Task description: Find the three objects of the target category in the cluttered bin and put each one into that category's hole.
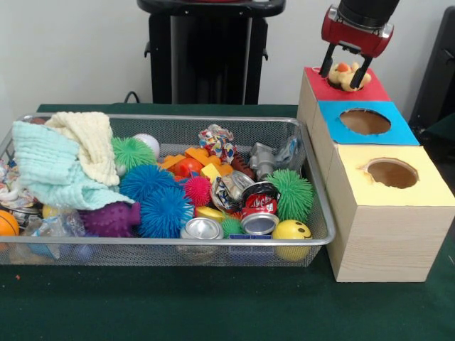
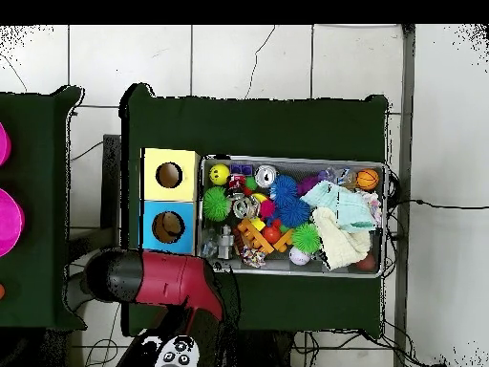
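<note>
My gripper (image 1: 345, 73) hangs over the red-topped wooden box (image 1: 317, 88) at the far right of the front view. Its two black fingers (image 1: 327, 62) stand on either side of a small yellow and orange plush toy (image 1: 344, 75) and hold it right at the box top. The silver wire mesh bin (image 1: 178, 241) stands left of the boxes, full of clutter, and also shows in the overhead view (image 2: 291, 160). In the overhead view the red arm (image 2: 158, 277) hides the gripper and the red box.
Blue-topped (image 1: 402, 132) and yellow-topped (image 1: 355, 181) boxes, each with a round hole, stand in line before the red one. The bin holds pale cloths (image 1: 67, 160), blue spiky balls (image 1: 160, 206), a green one (image 1: 293, 192), crushed cans (image 1: 259, 209), a smiley ball (image 1: 291, 231) and orange blocks (image 1: 195, 160).
</note>
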Controlling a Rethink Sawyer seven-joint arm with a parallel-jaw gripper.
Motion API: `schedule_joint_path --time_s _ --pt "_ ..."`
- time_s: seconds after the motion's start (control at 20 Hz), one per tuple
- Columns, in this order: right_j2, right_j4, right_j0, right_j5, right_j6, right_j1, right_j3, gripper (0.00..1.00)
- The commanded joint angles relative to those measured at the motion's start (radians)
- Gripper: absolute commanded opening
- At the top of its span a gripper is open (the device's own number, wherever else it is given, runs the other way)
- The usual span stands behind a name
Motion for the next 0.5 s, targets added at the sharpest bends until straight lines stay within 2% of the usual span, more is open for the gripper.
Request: schedule_joint_path --time_s 0.05,0.5 --pt "0.039 0.039 -0.011 -0.025 0.239 0.034 -0.037 1.00" --pt "0.032 0.038 -0.004 -0.040 0.247 0.030 -0.027 1.00"
